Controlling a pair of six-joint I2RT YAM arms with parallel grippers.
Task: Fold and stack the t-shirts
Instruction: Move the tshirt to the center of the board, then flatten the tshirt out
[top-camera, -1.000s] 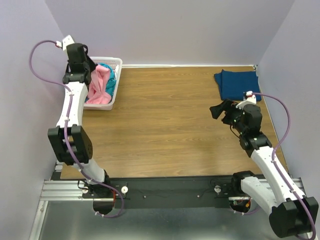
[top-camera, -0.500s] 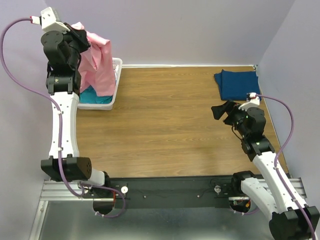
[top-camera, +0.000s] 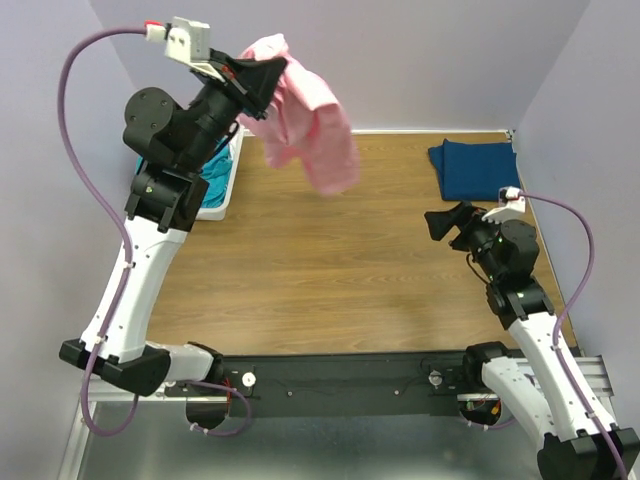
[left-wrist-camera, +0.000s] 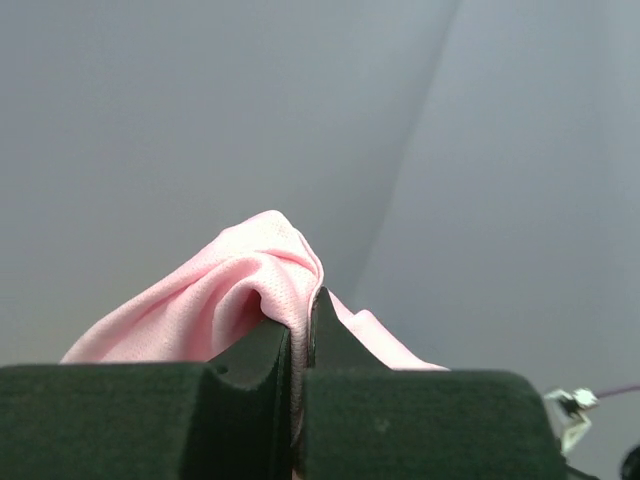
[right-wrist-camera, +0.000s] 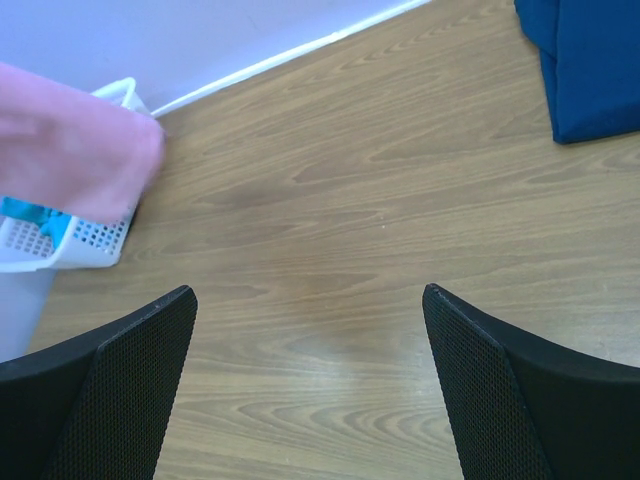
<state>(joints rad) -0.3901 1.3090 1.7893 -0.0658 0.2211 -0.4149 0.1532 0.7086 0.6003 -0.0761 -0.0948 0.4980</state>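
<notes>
My left gripper (top-camera: 262, 75) is shut on the light pink t-shirt (top-camera: 310, 130) and holds it high in the air, right of the basket; the shirt hangs loose over the table's back left. In the left wrist view the pink t-shirt (left-wrist-camera: 230, 295) is pinched between the shut fingers (left-wrist-camera: 250, 390). The pink shirt also shows blurred in the right wrist view (right-wrist-camera: 75, 150). The navy t-shirt (top-camera: 475, 165) lies folded at the back right, also in the right wrist view (right-wrist-camera: 590, 65). The teal t-shirt (top-camera: 215, 180) lies in the basket. My right gripper (top-camera: 445, 222) is open and empty above the table.
The white lattice basket (top-camera: 228, 195) stands at the back left corner, also seen in the right wrist view (right-wrist-camera: 75, 245). Purple walls close the table on three sides. The wooden table (top-camera: 320, 270) lies between the arms.
My left gripper has lifted the pink t-shirt out of the basket and swung it up and to the right. The right arm has barely moved.
</notes>
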